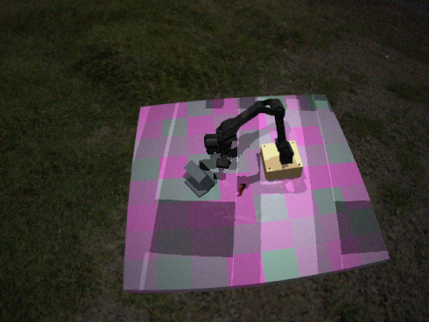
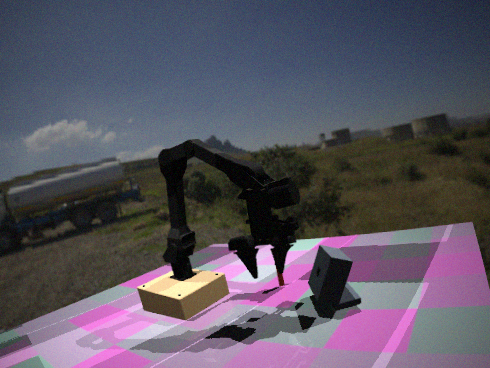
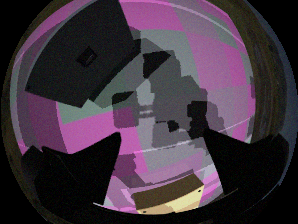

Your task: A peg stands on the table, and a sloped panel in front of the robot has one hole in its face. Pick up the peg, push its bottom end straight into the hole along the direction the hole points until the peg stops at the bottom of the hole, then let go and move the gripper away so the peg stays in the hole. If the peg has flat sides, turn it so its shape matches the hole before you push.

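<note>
The small red peg [image 1: 241,190] [image 2: 281,280] stands on the table in front of the robot, beside the sloped panel. In the exterior view its upper part is hidden behind one finger; it is not visible in the wrist view. The dark grey sloped panel [image 1: 198,171] [image 2: 338,267] [image 3: 60,62] stands on a flat foot. Its hole [image 3: 86,56] looks squarish in the wrist view. My gripper [image 2: 268,275] [image 3: 164,135] is open and empty, pointing down above the table between base and panel. In the top view it is left of the peg, and its fingertips are hard to make out.
The arm rises from a pale yellow base block [image 1: 284,174] [image 2: 162,302] [image 3: 167,197]. The patchwork table [image 1: 280,262] [image 2: 380,325] has pink, grey and green squares, with dark shadows across it. The arm's own shadow lies near the panel.
</note>
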Motion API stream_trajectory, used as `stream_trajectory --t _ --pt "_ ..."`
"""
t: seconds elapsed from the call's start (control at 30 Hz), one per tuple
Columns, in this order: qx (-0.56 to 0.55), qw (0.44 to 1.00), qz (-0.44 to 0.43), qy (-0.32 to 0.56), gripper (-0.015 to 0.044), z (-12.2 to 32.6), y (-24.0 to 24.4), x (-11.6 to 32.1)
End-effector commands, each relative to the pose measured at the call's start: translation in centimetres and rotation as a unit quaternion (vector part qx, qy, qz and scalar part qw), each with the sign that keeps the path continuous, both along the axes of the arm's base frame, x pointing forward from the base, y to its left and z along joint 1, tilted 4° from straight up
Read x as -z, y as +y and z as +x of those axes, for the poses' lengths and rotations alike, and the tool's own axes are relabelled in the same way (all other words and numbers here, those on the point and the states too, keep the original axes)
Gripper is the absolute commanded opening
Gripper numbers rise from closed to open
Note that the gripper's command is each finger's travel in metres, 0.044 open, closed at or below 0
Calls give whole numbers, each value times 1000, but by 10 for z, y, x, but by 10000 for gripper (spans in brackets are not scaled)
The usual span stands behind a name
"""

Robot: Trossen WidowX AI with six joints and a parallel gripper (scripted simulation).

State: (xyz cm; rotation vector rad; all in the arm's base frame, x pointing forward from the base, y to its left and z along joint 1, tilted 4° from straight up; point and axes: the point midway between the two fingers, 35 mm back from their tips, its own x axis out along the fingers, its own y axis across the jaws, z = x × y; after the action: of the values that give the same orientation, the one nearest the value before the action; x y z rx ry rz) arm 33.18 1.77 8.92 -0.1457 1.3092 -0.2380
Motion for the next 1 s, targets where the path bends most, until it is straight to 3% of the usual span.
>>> stream_trajectory --t 0.0,0.97 --pt "-10 1000 15 5 440 -5 16 1" --pt "-102 986 105 76 440 -74 138 7"
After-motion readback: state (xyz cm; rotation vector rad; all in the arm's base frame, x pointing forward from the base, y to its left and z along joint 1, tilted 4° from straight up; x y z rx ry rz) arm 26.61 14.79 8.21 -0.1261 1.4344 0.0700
